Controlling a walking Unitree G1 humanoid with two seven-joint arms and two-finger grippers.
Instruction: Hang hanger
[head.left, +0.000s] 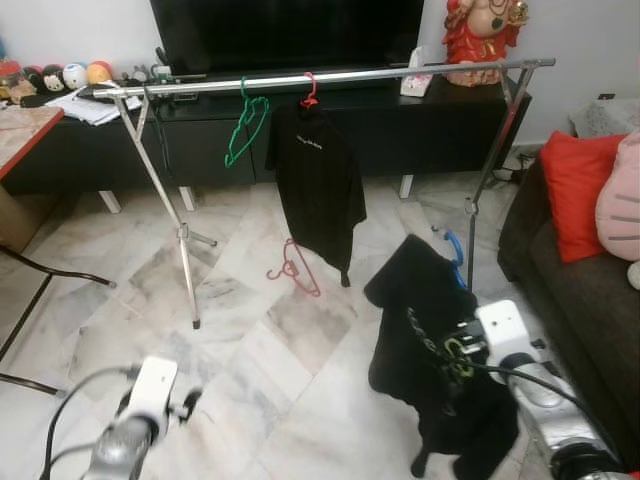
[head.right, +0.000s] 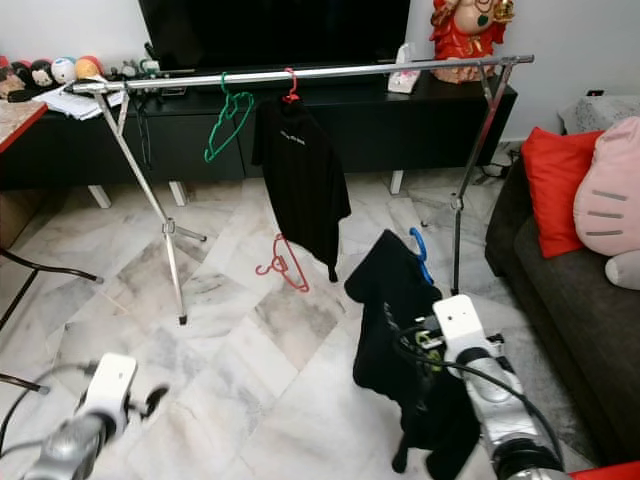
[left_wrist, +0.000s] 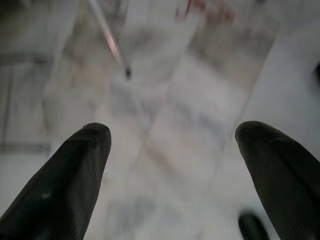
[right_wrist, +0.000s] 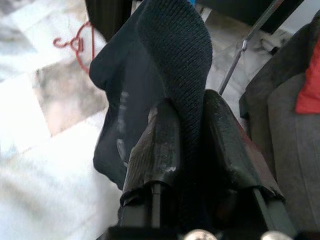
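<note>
**Right arm has the shirt, rail waits up top**

Lower left of frame, the left gripper (head.left: 185, 402) hangs low over the floor, fingers spread on nothing. Centre, a red hanger (head.left: 292, 268) lies on the tiles. Lower right, the right gripper (right_wrist: 187, 135) is clenched on the black shirt (head.left: 425, 350), blue hanger (head.left: 455, 250) poking out above. The rail (head.left: 330, 77) runs left-right, above and beyond, so I judge the lift goes up and forward.

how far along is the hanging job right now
Done: one black shirt on a red hanger and an empty green hanger hang on the rail. In hand: the right gripper clamps a black garment on a blue hanger. Left: lifting it onto the rail; a red hanger lies on the floor.
</note>
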